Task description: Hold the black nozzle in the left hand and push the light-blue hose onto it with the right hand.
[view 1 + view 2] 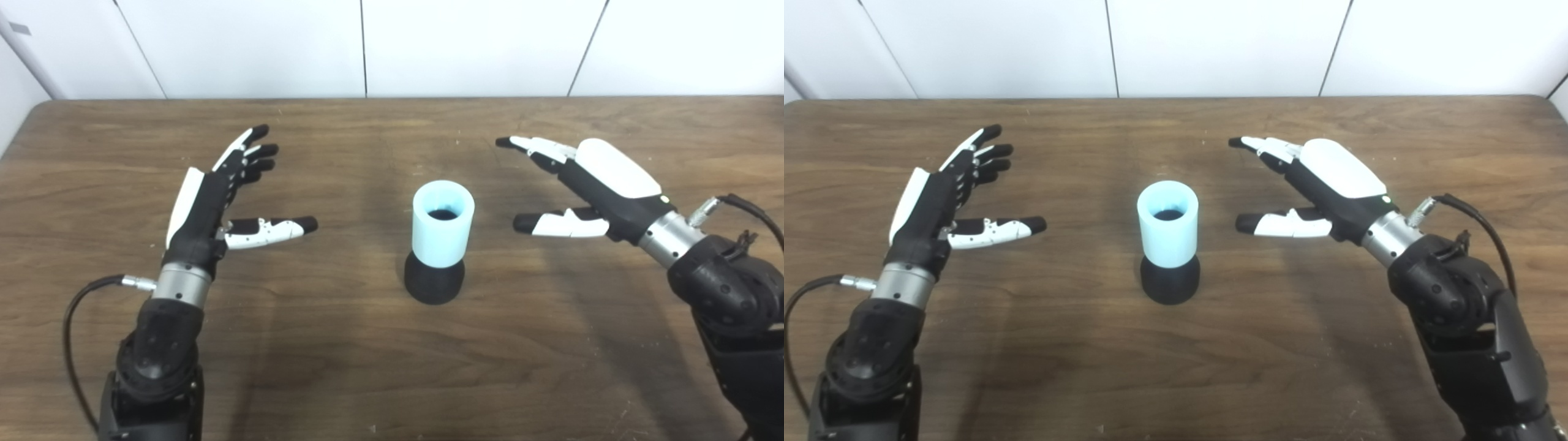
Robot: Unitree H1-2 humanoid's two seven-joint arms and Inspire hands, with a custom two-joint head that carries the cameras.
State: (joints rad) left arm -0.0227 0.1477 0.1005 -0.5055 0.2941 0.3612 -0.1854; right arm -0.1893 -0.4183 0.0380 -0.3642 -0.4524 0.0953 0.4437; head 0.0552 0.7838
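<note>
Left hand (205, 211): you see its fingers (254, 150) spread wide, holding nothing, above the surface (392, 355)
Hose (443, 223): light-blue, upright at centre, seated on the black nozzle (433, 283), well apart from both hands
Right hand (603, 184): your fingers here splay apart too, empty, palm down
</note>
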